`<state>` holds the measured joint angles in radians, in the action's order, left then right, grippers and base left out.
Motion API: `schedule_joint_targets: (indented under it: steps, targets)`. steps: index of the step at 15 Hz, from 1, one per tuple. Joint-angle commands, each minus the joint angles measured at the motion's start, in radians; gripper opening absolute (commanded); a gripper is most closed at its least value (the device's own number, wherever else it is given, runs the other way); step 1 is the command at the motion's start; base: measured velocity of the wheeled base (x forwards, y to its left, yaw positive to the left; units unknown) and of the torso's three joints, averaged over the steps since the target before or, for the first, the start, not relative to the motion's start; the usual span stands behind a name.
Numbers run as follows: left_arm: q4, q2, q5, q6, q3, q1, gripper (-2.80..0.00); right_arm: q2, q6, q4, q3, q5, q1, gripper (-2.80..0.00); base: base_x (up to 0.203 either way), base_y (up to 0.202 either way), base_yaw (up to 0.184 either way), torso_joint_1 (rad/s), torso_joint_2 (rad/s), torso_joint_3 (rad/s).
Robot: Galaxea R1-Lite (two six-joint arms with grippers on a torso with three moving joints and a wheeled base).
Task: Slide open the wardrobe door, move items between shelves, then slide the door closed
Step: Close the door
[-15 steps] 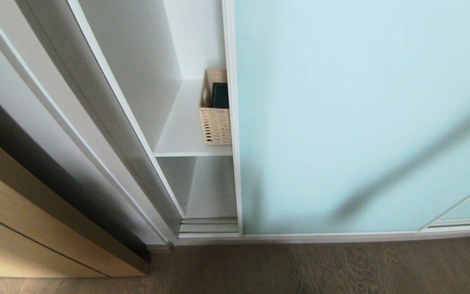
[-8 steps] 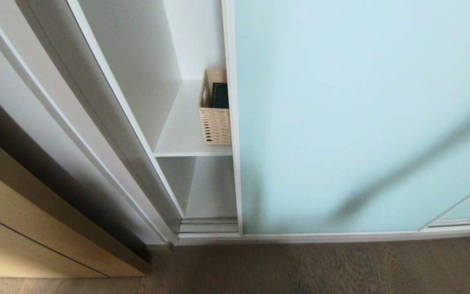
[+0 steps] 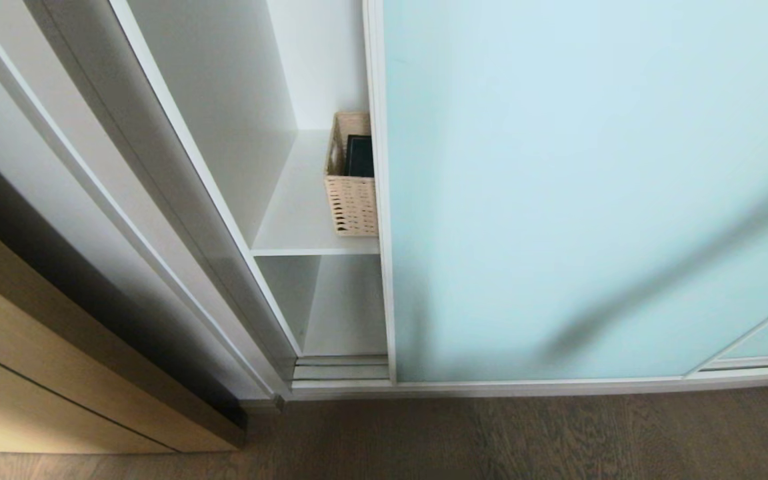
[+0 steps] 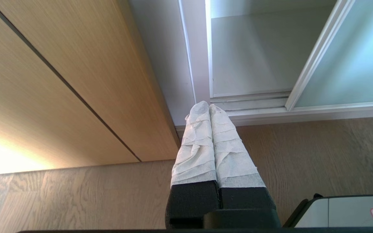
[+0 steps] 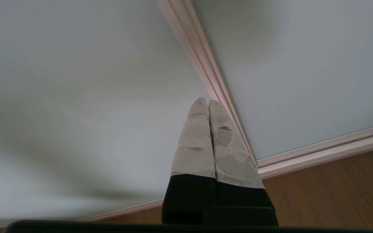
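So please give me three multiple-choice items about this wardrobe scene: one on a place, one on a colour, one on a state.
1. Where does the rectangular tan wicker basket stand?
A. on the brown wood-grain floor
B. on the upper white shelf board
C. on the lowest board

2. What colour is the flat bag in the basket?
A. dark green
B. red
C. yellow

3. How does the frosted pale blue-green glass sliding door stand?
A. fully shut
B. removed
C. partly open, hiding part of the basket

Answers:
1 B: the basket sits on the board above the lower compartment.
2 A: a dark green face shows over the wicker rim.
3 C: a gap at the door's left edge shows the shelves, and the door's frame cuts off the basket.
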<state>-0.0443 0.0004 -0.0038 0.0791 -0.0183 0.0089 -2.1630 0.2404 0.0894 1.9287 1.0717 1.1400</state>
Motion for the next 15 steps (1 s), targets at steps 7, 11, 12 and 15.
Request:
schedule_joint_targets:
  steps: [7, 11, 12, 15]
  targets:
    - [0.000, 0.001, 0.000, 0.002, 0.000, 0.000, -2.80, -0.031, 0.002, 0.003, -0.001, -0.007, -0.060, -2.80, 0.000, 0.000, 0.000, 0.000, 0.00, 0.000]
    - [0.000, 0.001, 0.001, 0.001, 0.000, 0.000, -2.80, -0.052, 0.003, 0.059, 0.001, -0.078, -0.075, -2.80, 0.000, 0.000, 0.000, 0.000, 0.00, 0.000]
    - [0.000, 0.002, 0.000, 0.001, 0.000, 0.000, -2.80, -0.057, 0.011, 0.060, -0.001, -0.089, -0.074, -2.80, 0.000, 0.000, 0.000, 0.000, 0.00, 0.000]
    - [0.000, 0.001, -0.001, 0.001, 0.000, 0.000, -2.80, -0.074, 0.039, 0.068, 0.001, -0.106, -0.076, -2.80, 0.000, 0.000, 0.000, 0.000, 0.00, 0.000]
